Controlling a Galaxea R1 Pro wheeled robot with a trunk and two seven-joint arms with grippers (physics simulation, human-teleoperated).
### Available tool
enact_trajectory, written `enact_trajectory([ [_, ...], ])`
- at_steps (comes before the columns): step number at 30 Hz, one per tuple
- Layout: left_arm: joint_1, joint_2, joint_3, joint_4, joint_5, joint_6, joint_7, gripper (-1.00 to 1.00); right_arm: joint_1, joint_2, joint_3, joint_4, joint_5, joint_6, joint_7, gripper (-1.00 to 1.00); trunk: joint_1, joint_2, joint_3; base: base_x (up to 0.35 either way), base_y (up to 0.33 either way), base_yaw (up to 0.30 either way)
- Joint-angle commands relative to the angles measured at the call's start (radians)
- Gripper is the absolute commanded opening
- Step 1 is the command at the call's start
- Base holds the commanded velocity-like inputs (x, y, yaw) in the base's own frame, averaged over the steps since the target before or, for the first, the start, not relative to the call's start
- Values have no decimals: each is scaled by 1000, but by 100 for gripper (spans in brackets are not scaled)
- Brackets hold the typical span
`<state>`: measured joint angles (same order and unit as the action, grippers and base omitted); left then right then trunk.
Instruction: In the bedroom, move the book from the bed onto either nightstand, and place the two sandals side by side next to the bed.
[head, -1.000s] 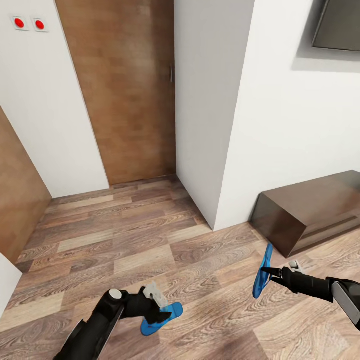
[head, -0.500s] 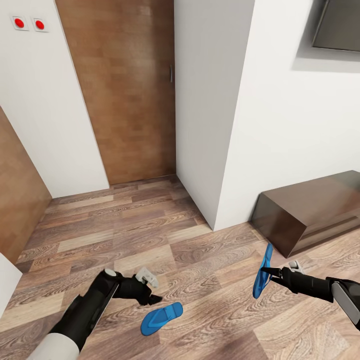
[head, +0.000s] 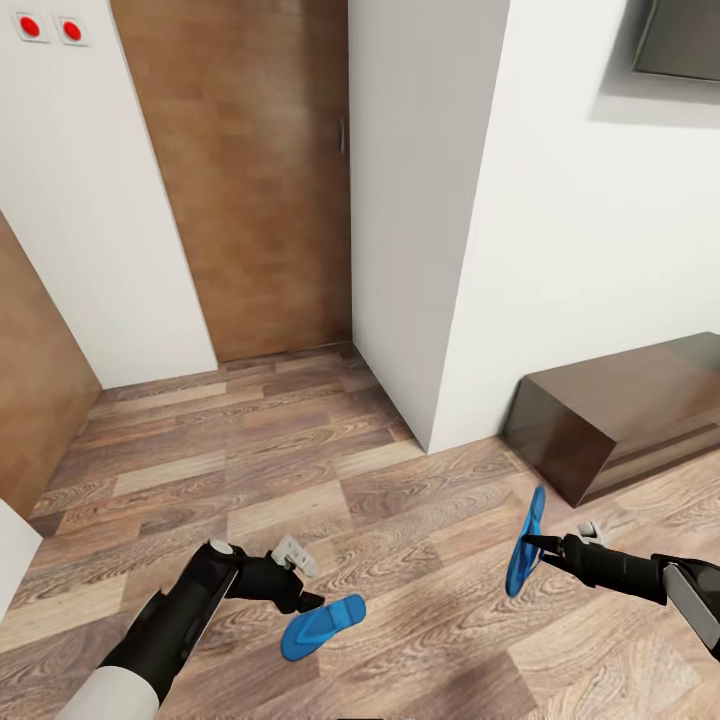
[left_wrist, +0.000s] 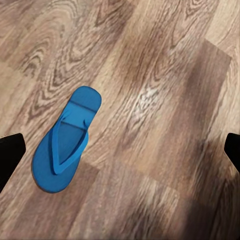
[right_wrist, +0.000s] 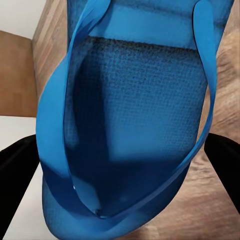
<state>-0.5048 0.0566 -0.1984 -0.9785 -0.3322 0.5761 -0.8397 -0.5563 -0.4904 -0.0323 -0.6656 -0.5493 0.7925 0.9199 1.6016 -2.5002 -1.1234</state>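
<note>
One bright-blue sandal lies flat on the wood-plank floor, strap side up. My left gripper hovers just left of it, open and apart from it. In the left wrist view the same sandal rests on the planks between the spread fingertips. My right gripper is shut on the other sandal, which hangs on edge above the floor. That sandal sits close before the right wrist camera, with the dark fingers on either side. The book, the bed and the nightstand are out of view.
A white wall corner juts out ahead. Behind it on the left stands a brown wooden door with red wall switches beside it. A low dark brown cabinet stands against the wall at the right.
My left gripper has let go of its sandal, which now lies on the floor, and has drawn back to the left. The right gripper has held still. The view has tilted slightly.
</note>
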Motion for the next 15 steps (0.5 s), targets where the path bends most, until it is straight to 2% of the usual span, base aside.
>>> enact_trajectory([
  [1, -1, 0, -1, -2, -7, 4, -5, 100, -1, 0, -1, 0, -3, 6, 2, -100, 0, -1, -5, 0, 0, 0],
  [15, -1, -1, -4, -2, -8, 2, -5, 100, -1, 1, -1, 0, -3, 5, 2, -100, 6, -4, -59, 0, 0, 0],
])
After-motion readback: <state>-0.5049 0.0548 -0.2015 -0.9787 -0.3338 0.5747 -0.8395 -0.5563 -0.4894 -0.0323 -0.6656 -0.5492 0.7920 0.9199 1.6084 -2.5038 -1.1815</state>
